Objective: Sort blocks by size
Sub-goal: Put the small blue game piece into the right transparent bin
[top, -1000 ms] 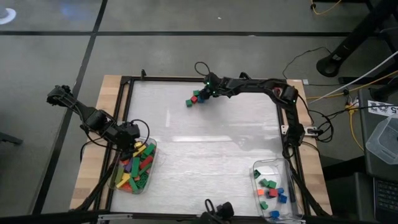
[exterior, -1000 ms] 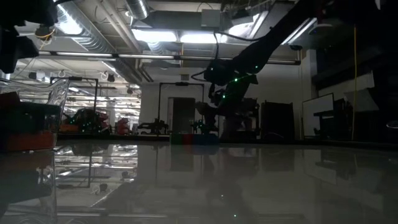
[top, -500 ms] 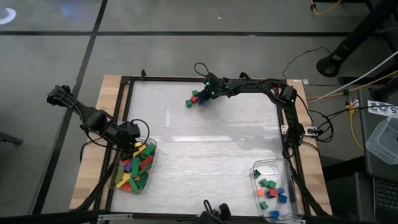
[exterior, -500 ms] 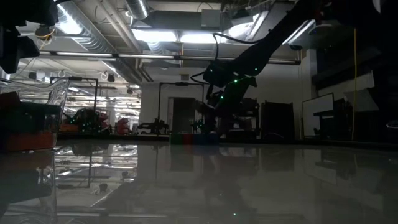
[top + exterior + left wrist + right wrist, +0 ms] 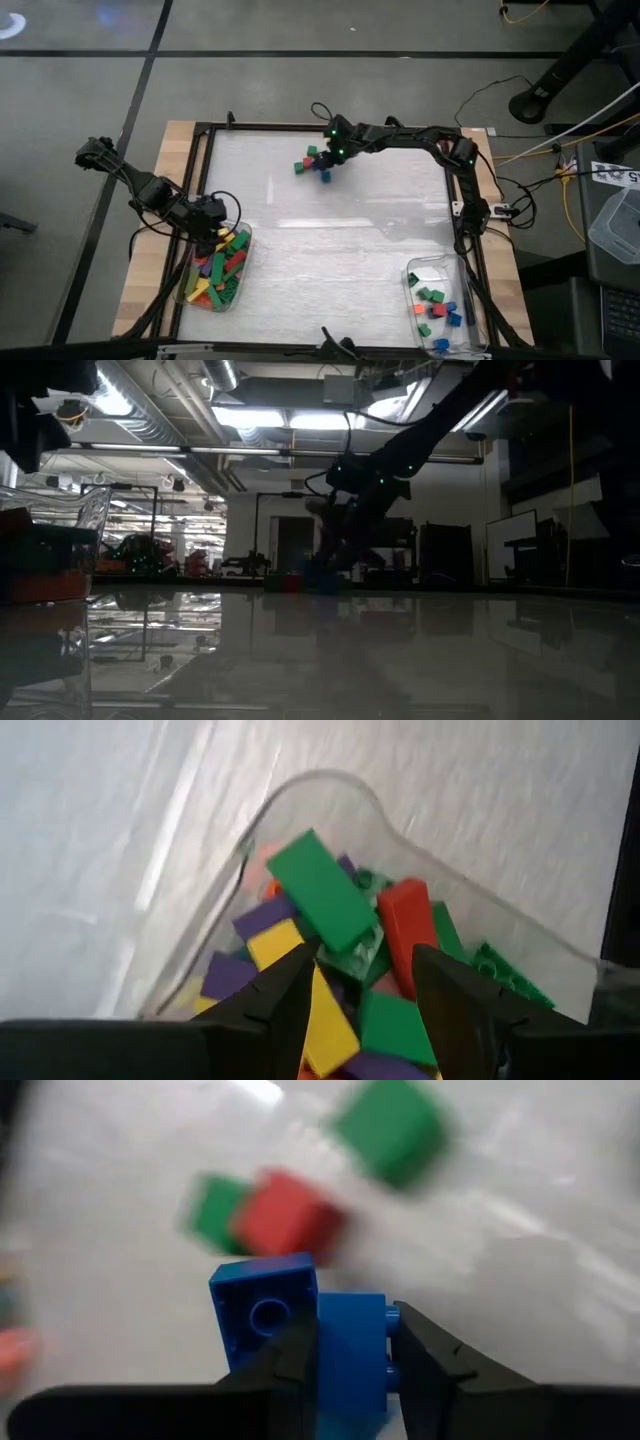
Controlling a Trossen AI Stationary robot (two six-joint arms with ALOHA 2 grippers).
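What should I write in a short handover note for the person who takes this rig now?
Right gripper: at the table's far edge, fingers around a blue block in the small loose cluster.
Left gripper: open, empty, waiting over the left tub.
Done: long blocks fill the left tub; short blocks lie in the right tub.
Left: the few far-edge blocks, blue one first.

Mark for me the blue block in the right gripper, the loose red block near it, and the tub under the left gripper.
blue block (image 5: 350, 1360), right wrist view, its face between the fingers.
red block (image 5: 285, 1218), right wrist view, top face.
tub (image 5: 330, 790), left wrist view, clear rim.
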